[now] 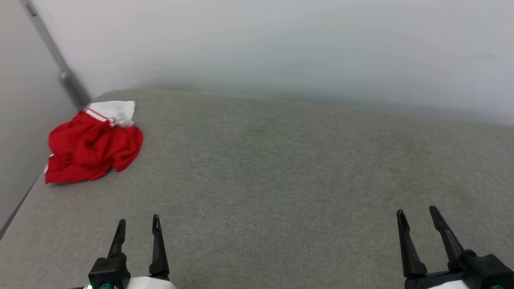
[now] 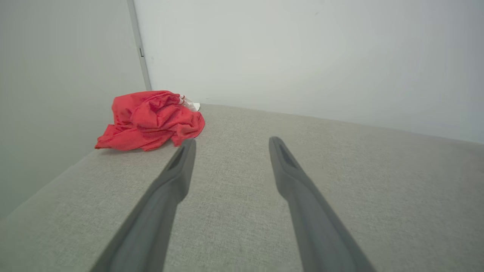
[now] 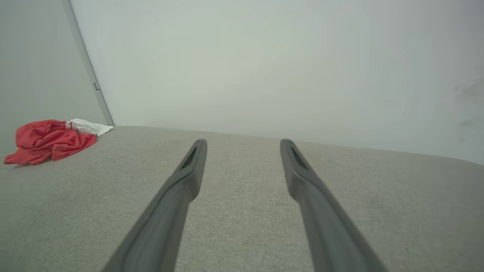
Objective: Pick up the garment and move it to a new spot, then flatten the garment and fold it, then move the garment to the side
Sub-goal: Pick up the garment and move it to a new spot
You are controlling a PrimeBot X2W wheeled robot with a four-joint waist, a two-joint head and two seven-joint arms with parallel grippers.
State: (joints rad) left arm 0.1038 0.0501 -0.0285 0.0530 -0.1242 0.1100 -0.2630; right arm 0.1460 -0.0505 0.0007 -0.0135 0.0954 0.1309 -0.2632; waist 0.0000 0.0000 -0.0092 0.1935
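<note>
Garment [image 1: 93, 145] crumpled at far-left corner of grey surface [image 1: 281, 168]; lies fwd-left of left gripper [image 1: 137, 225], nearer arm; right gripper [image 1: 417, 216] well apart; both spread, empty.

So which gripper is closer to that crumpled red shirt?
Left. The left gripper is short of the red shirt, on its side, not touching; the right gripper is far across the grey surface.
</note>
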